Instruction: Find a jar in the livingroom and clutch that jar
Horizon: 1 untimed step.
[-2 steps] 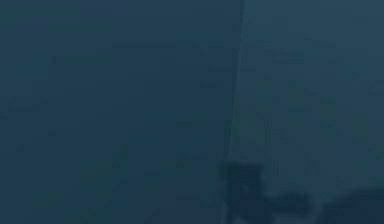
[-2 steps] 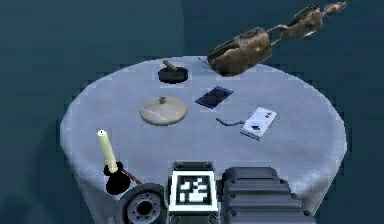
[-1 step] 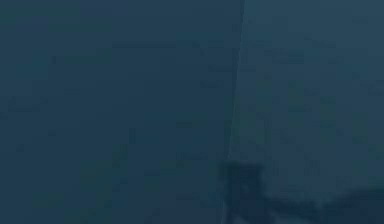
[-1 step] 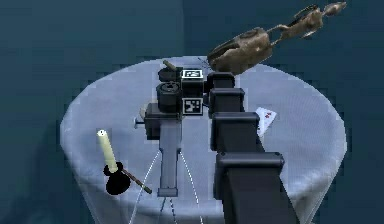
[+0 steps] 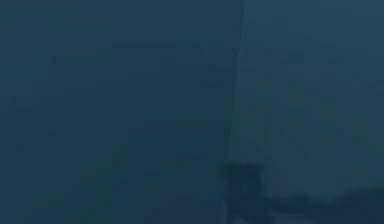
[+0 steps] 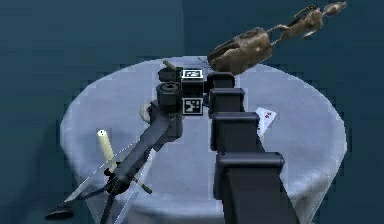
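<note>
From where I stand, the gripper [image 6: 100,195] reaches over the round table [image 6: 115,105] at its near edge, and I can't tell whether it holds anything. A pale candle-like stick [image 6: 103,145] stands just beside it. Farther in lies a small white card [image 6: 265,118], and at the table's far rim a brown knobbly sculpture [image 6: 250,45]. Which of these might be the jar, I can't tell.

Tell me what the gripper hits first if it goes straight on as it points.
The gripper points toward the arm side view's lower left, past the round table's rim. Ahead the way looks free, though the pale upright stick stands close beside that line and depth is unclear.
</note>
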{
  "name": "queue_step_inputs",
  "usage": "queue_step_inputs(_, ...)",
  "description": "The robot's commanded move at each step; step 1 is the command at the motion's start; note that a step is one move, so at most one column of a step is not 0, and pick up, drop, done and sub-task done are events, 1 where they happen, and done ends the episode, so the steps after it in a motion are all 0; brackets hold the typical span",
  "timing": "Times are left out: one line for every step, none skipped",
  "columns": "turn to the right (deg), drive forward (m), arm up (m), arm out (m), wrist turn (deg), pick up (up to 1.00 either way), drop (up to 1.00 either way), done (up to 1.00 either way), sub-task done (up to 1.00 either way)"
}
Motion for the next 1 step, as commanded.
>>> queue_step_inputs(0.0,0.00,0.00,0.00,45.0,0.00,0.00,0.00,0.00)
